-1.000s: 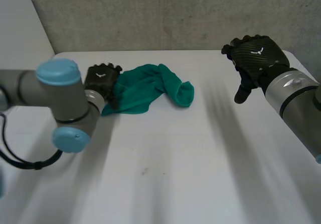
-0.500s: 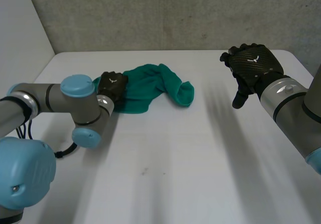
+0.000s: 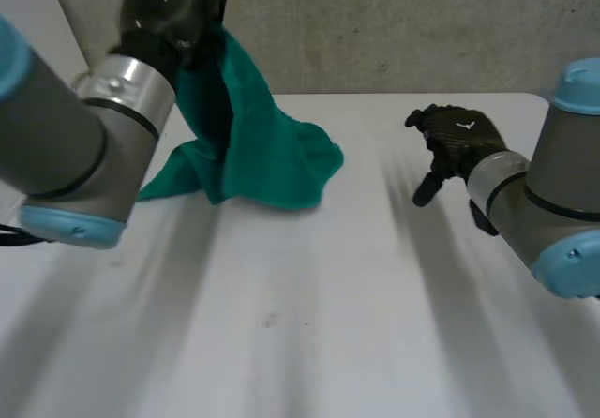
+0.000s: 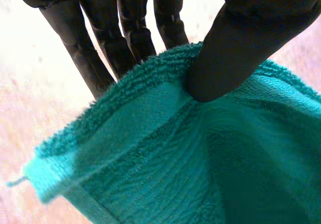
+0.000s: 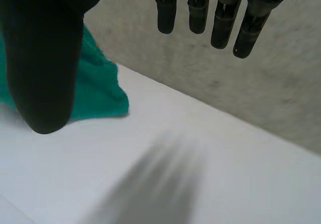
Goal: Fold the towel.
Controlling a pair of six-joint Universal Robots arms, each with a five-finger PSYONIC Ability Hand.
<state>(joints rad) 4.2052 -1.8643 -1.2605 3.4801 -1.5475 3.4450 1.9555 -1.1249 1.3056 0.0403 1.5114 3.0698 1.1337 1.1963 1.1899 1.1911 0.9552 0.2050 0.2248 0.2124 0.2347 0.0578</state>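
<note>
Looking at this one, the teal towel was hanging from the left robot hand, which was up high over the far left of the worktop. The cloth's lower part was bunched on the surface underneath.

It's terry cloth, so my guess was soft, light and totally floppy. Probably not slippery, since the loops give some grip, and nothing on it to break. Held at one spot it just sags and twists. So I'd say the place to grab was a hemmed edge or corner, plus a second hold on a neighbouring corner to spread it flat before any fold.

The head view gave the layout: the drape, the heap on the worktop, and the right robot hand well apart off to the right, low over bare surface and touching nothing. It hid the actual grip, though.

The left wrist view had that: the thumb squeezed the towel's thick edge against the fingers. So it was a pinch on the edge, maybe near a corner, but I couldn't tell for sure.

The right wrist view showed that one relaxed and spread open with nothing in it, and a bit of towel lying beyond it.
</note>
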